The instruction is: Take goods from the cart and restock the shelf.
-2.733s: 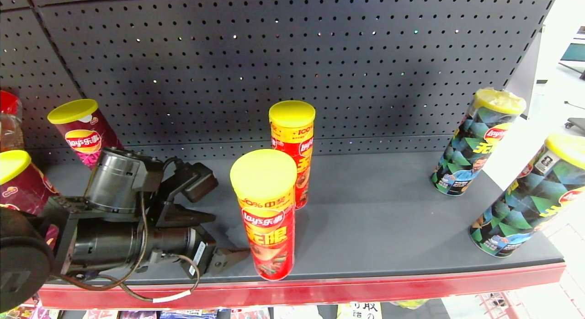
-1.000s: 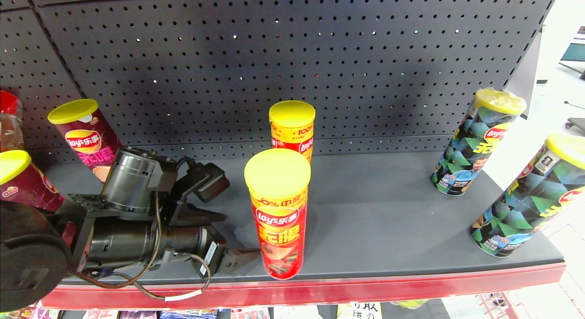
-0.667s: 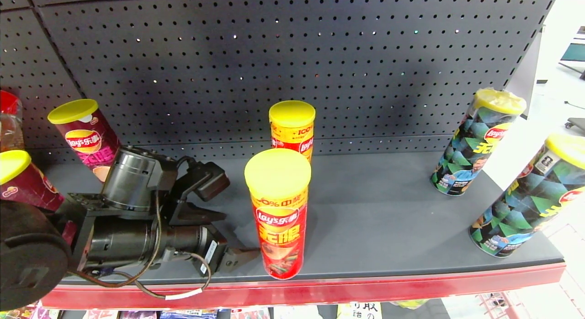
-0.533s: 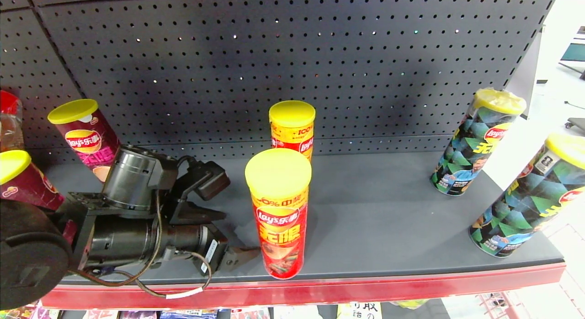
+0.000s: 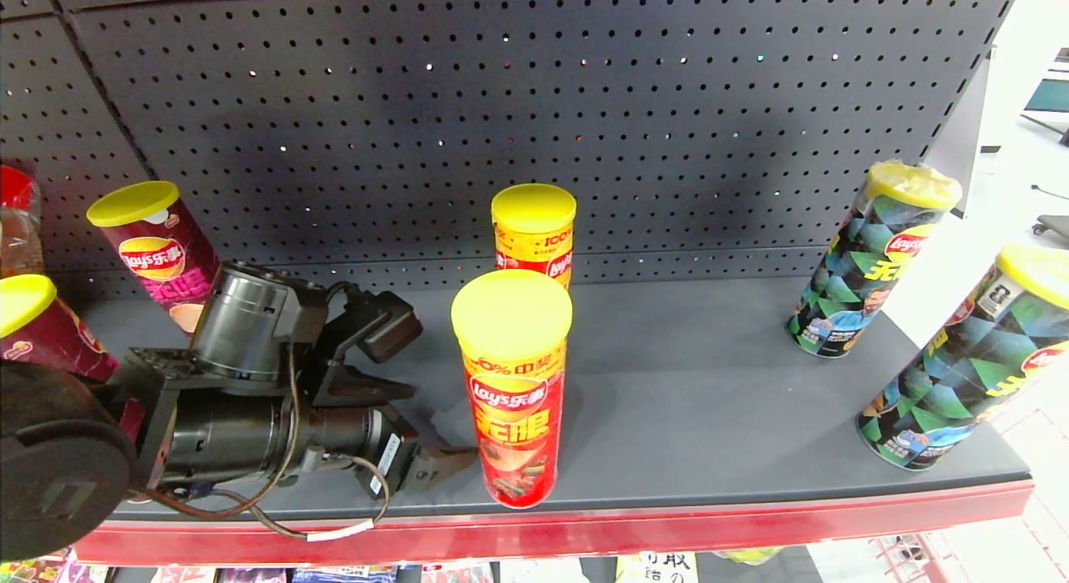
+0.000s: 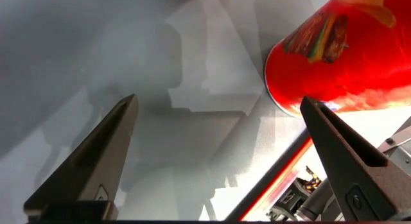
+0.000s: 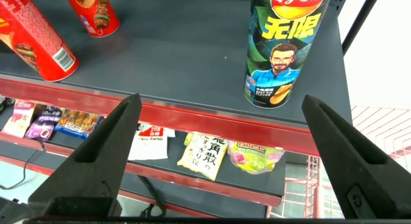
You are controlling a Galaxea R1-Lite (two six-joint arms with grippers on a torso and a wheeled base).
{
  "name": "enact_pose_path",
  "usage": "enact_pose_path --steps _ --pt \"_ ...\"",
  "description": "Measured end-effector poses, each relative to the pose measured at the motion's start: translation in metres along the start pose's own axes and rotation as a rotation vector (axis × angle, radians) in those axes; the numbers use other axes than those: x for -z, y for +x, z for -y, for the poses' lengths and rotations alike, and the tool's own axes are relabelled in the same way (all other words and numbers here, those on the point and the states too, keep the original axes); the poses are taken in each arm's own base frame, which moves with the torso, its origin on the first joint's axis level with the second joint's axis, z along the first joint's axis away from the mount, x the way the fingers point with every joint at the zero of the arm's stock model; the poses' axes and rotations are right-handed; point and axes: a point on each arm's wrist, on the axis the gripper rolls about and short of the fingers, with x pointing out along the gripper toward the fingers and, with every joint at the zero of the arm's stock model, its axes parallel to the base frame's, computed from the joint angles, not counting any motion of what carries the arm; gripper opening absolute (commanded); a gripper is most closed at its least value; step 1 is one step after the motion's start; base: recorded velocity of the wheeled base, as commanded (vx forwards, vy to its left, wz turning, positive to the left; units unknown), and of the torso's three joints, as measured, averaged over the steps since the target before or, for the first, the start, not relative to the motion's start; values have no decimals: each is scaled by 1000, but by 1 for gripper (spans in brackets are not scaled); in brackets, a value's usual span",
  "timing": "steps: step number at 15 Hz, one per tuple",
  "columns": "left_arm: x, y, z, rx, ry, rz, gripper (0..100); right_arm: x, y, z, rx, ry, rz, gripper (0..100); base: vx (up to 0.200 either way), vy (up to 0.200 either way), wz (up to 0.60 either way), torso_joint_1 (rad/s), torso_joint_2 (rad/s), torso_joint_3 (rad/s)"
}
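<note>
Head view: red can point(image 5: 514, 399) stands upright at the shelf's point(image 5: 693, 416) near edge, just in front of the far can point(image 5: 534, 228).
Left pincer point(image 5: 428, 426): wide open, empty, its near tip at the red can's lower left side.
Right pincer point(image 7: 221, 153): wide open, empty, before the shelf.
Risk: a sideways pull-out could nudge the red can over the near edge.

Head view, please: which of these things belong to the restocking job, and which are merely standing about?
Job: front red can, left gripper, shelf.
Standing about: rear red can, maroon cans, dark patterned cans.
</note>
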Motion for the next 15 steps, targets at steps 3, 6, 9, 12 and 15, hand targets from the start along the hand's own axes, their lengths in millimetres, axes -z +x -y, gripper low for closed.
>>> enact_pose_path --steps 3,6,9,12,15 --pt "6 -12 2 -11 -6 9 100 3 0 0 -1 -3 -4 100 0 0 0 0 0 0" --pt "23 -48 5 -41 -18 45 100 12 1 0 -6 -11 -23 100 0 0 0 0 0 0" --pt "54 -104 20 -92 -47 67 100 29 2 1 6 -26 -57 100 0 0 0 0 0 0" --pt "104 -167 41 -202 -122 107 100 34 4 2 103 -9 -82 100 0 0 0 0 0 0" --pt "165 -206 63 -432 -262 151 100 41 8 2 288 27 -119 100 0 0 0 0 0 0"
